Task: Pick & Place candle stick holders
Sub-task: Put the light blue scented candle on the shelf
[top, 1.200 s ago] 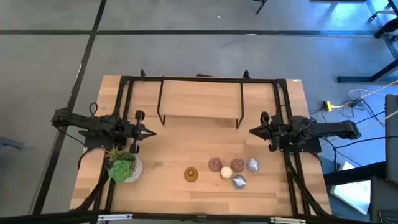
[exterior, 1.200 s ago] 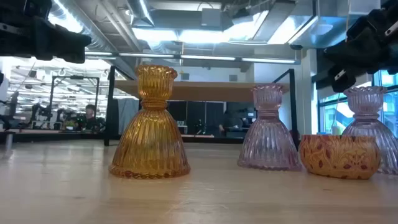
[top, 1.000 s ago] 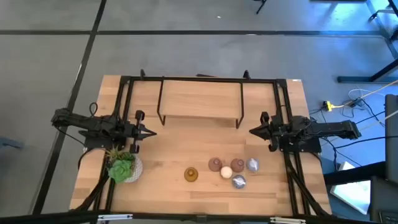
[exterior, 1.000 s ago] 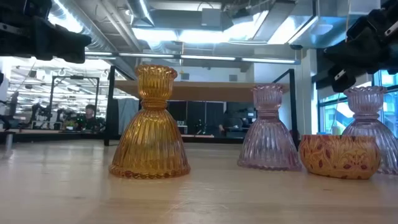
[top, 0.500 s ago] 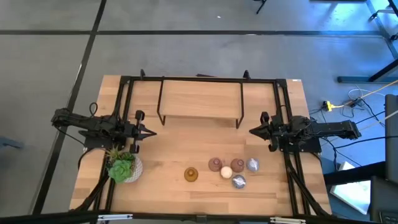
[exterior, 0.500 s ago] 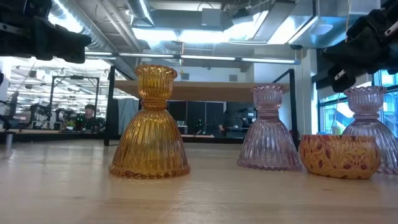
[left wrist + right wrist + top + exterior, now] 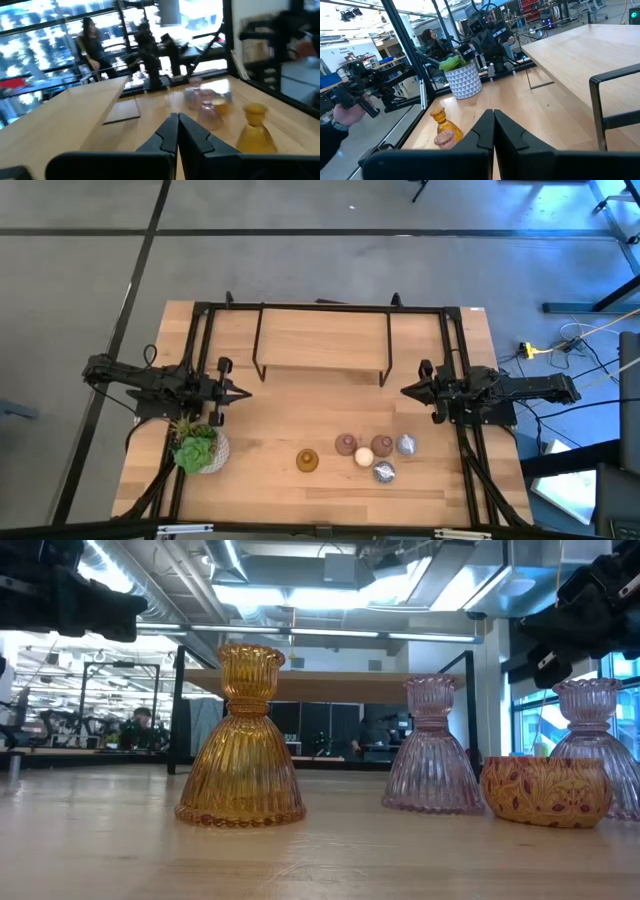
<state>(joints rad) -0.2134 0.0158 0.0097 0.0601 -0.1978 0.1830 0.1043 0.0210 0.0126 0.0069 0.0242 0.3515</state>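
My own two dark fingers [image 7: 493, 131] meet tip to tip over the pale wooden table [image 7: 560, 60]. Beyond them stand a ribbed amber-gold glass candle holder [image 7: 439, 119], a pinkish one [image 7: 449, 137] just beside it, and a green succulent in a white patterned pot [image 7: 461, 76].

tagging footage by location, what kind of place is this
Probably a robotics lab or workshop: a wooden table framed in black metal, exposed ceiling ducts, and more arm rigs on benches behind.

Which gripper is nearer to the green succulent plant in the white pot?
Left. The left gripper hangs shut just above and beside the succulent; the right gripper, also shut, is across the table.
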